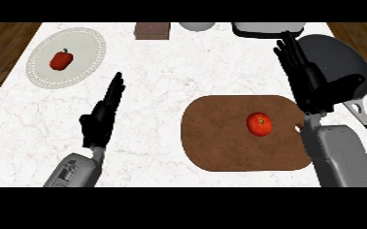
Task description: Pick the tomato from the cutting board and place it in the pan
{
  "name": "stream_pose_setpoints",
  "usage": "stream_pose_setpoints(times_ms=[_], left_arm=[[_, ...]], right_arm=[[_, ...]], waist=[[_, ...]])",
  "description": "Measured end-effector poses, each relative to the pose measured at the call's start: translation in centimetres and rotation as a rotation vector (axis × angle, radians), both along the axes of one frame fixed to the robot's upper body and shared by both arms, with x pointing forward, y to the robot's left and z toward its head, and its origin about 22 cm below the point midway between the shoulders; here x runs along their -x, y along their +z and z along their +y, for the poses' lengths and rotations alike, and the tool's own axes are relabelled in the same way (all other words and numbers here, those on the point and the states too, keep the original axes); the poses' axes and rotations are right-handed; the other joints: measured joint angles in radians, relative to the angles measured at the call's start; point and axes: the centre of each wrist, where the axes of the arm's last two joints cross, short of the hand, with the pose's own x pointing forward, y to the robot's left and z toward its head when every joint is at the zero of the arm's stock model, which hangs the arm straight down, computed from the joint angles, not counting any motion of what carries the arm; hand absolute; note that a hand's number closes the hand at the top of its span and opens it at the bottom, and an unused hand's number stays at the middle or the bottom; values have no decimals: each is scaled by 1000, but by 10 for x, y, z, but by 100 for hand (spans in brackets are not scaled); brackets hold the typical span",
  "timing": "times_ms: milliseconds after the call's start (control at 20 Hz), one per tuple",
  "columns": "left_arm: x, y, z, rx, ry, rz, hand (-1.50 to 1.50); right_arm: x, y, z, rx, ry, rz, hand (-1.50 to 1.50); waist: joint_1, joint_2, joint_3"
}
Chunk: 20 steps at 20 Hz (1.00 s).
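The right hand's fingers (292, 60) are straight and close together, pointing away from the robot and grasping nothing. Their tips lie over the left rim of the round dark grey metal pan (338, 53) at the counter's right side; how high above it they are cannot be told. Behind them the black right hand (320, 93) sits just past the far right corner of the rounded brown wooden cutting board (222, 148). Its grey forearm (333, 150) runs down along the board's right edge to the bottom of the view.

The small round red tomato (259, 124) lies on the right half of that board, close to its middle. It is beside the right wrist and touched by nothing.

The left hand's fingers (114, 89) are likewise straight and released. The black left hand (97, 123) rests open at the lower left over the white marbled counter (165, 73), well apart from the board.

By this showing the task has not begun in any way that counts. The tomato is on the board, no hand is round it, and the visible part of the pan holds no tomato. Everything is left to do: reach, close round the tomato, lift, carry it the short way right and away to the pan, and let go.

The right hand looks the likely one, being nearest both things. It is past the tomato, so I judge it would first have to draw back toward the robot and to the left
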Motion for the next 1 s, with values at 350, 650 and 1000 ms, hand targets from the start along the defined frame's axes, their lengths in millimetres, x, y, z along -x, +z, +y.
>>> stream_pose_setpoints(times_ms=[350, 650, 1000], left_arm=[[-10, 37, 40, 43, 79, -13, 0], [-5, 51, 61, 84, 118, 38, 0], [-3, 62, 67, 102, 119, 40, 0]], right_arm=[[-11, 35, -32, -4, 203, -125, 150], [32, 14, -109, 262, 137, -211, -150], [60, 23, -169, 534, 151, -247, -150]], waist=[[12, 13, 8], [-10, 12, 10], [-7, 15, 9]])
